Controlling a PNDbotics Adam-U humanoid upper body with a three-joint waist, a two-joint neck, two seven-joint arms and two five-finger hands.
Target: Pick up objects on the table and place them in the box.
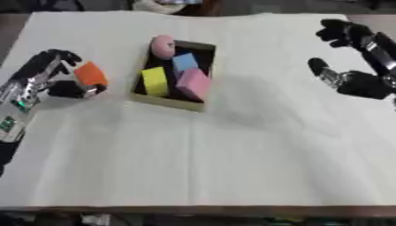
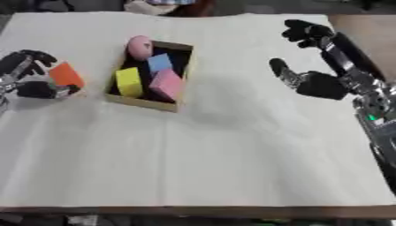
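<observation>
My left hand [image 1: 46, 77] fingers curl around the orange block [image 1: 91, 73]. Box [image 1: 203, 46] already holds four pieces. My right hand [image 2: 317, 84] idles, fingers apart.

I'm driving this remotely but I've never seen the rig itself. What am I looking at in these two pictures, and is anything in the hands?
Both pictures come from the robot's head, one from each eye, looking down at a table under a white cloth. The black jointed shapes are its hands. The left robot hand curls around an orange block, beside the box. The right robot hand is over the cloth, fingers spread, holding nothing. The cardboard box already holds a yellow block, a blue block and a pink block; a pink rounded object sits at its far end.
</observation>
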